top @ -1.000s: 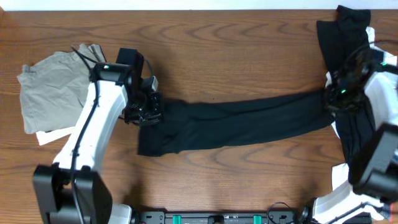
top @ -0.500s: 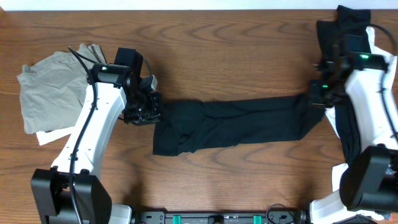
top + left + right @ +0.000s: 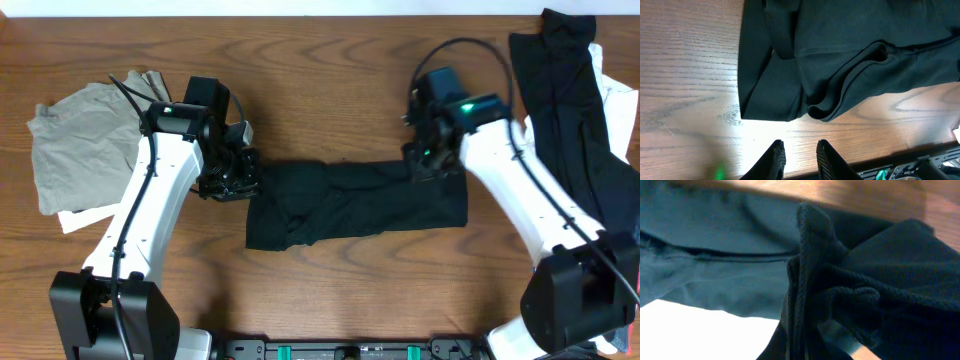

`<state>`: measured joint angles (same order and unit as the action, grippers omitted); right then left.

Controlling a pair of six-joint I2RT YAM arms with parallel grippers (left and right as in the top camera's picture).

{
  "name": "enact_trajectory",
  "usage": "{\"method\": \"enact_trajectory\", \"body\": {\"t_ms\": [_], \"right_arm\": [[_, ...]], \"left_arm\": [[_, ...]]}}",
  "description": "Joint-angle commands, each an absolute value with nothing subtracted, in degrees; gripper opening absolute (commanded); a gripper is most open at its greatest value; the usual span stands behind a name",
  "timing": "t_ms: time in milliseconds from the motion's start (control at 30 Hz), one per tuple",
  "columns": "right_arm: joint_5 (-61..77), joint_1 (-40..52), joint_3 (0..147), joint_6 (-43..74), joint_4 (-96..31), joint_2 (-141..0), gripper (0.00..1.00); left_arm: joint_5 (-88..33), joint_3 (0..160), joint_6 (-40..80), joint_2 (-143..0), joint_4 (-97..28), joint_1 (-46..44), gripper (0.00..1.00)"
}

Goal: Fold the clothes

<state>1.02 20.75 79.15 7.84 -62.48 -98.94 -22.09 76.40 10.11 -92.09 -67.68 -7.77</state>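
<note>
Black garment [image 3: 350,205] lies mid-surface, a long band running left-right, rumpled, doubled layers at its left end.

R hand [image 3: 425,160] sits over the band's upper right corner. The wrist view is filled with a gathered ridge of black cloth and the fingers are buried in it, so I read it as clamped on that end.

L hand [image 3: 232,178] is at the band's left end. Its fingers [image 3: 779,152] have a narrow gap w/ only bare wood between them, holding nothing; the garment's corner is just beyond the tips.

Step in hand, I judge: bringing the right end over toward the left.
- Keep the carry low and the cloth taut.
- Land edge on edge, square to the left hem.
- Let go only once flat.
- L hand would do better pinning the left end, else the band may drag.

Room: bare surface [image 3: 330,80] behind the band, a narrower strip in front. Olive-grey piece [image 3: 80,140] w/ white piece [image 3: 78,220] under it lies near the left edge, well apart. Black-and-white heap [image 3: 555,90] lies along the right edge, behind the R arm; mind the elbow there.
</note>
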Motion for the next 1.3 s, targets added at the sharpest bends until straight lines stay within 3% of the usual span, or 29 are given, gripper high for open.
{"method": "enact_trajectory", "body": {"t_ms": [0,67,167,233,367,567,600,733,867,1267], "right_arm": [[0.4,23.7,77.1,10.3,-61.4,-99.1,0.01],[0.4,25.1,76.4,10.3,-60.9,-99.7,0.03],[0.4,27.0,76.0,10.3,-60.6,-100.7,0.25],[0.0,28.0,76.0,10.2,-60.4,-100.9,0.33],[-2.2,28.2,76.0,10.2,-59.9,-100.9,0.4],[-4.5,26.2,76.0,10.3,-59.7,-100.9,0.4],[-4.5,25.6,76.0,10.3,-59.6,-100.9,0.4],[-4.5,23.9,76.0,10.3,-59.5,-100.9,0.41],[-4.5,23.2,76.0,10.3,-59.3,-100.9,0.4],[-4.5,23.2,76.0,10.3,-59.2,-100.9,0.4]], "left_arm": [[-22.0,76.2,10.1,-91.8,-68.0,-7.7,0.25],[-22.0,76.2,10.1,-91.8,-68.0,-7.7,0.25],[-22.0,76.2,10.1,-91.8,-68.0,-7.7,0.25],[-22.0,76.2,10.2,-91.8,-68.0,-7.7,0.25],[-22.0,76.2,10.2,-91.8,-68.1,-7.7,0.25],[-22.0,76.2,10.2,-91.8,-68.1,-7.7,0.26],[-22.0,76.2,10.2,-91.8,-68.1,-7.7,0.35],[-22.0,76.2,10.2,-91.8,-68.0,-7.7,0.53],[-21.4,76.2,10.2,-92.5,-67.1,-7.7,0.63],[-22.3,73.2,3.1,-103.7,-62.7,-7.7,0.66]]}}
